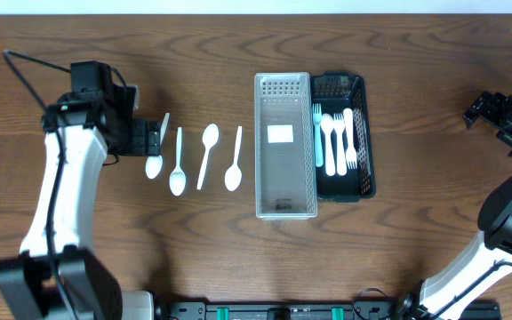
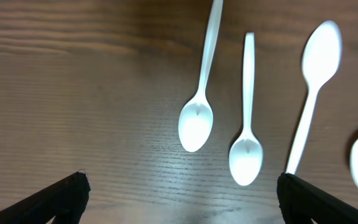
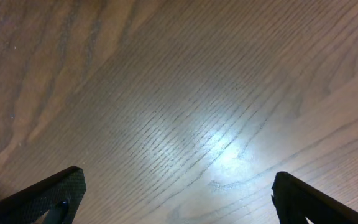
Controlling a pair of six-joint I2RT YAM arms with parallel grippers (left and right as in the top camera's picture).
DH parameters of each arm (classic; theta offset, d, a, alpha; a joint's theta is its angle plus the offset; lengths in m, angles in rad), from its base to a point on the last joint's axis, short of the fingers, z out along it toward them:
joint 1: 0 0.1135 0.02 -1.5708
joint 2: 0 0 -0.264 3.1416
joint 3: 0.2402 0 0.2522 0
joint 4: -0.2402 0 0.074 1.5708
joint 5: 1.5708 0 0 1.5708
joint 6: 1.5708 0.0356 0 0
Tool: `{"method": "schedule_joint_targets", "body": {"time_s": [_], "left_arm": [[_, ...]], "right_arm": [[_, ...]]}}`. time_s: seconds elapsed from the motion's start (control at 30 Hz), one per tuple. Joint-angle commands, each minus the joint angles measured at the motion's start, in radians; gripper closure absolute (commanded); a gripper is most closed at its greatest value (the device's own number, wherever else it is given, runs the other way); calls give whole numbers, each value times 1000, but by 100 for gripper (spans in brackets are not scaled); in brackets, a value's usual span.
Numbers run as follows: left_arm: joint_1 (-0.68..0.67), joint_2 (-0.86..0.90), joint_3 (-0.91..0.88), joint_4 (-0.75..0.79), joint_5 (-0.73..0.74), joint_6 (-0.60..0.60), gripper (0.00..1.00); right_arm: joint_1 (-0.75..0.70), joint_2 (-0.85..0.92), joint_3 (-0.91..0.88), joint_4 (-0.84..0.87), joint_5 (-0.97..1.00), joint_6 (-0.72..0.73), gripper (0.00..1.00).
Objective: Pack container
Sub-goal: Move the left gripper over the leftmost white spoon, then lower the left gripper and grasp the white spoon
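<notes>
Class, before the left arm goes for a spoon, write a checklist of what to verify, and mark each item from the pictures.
1. Left gripper open: ok, jaws wide apart.
2. Nearest spoon lined up ahead of it: ok, roughly centred.
3. Spoon gripped: not ok, nothing between the jaws.
4. Four spoons lying apart, none overlapping: ok.
5. White basket has room: ok, holds no cutlery.
6. Right gripper out of the way: ok, far from the basket.
</notes>
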Motion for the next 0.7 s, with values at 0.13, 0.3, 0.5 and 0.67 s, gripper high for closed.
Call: {"method": "schedule_joint_targets", "body": {"time_s": [0.13, 0.3, 0.5, 0.67], "left_arm": [[0, 132, 8, 19, -9, 50, 2], [0, 183, 8, 81, -8, 49, 2], [-2, 222, 8, 154, -8, 50, 2], [-2, 242, 8, 185, -8, 50, 2]], "right_arm": [[7, -6, -2, 2, 3, -11, 1], [7, -6, -2, 2, 3, -11, 1], [7, -6, -2, 2, 3, -11, 1], [7, -6, -2, 2, 3, -11, 1]]}}
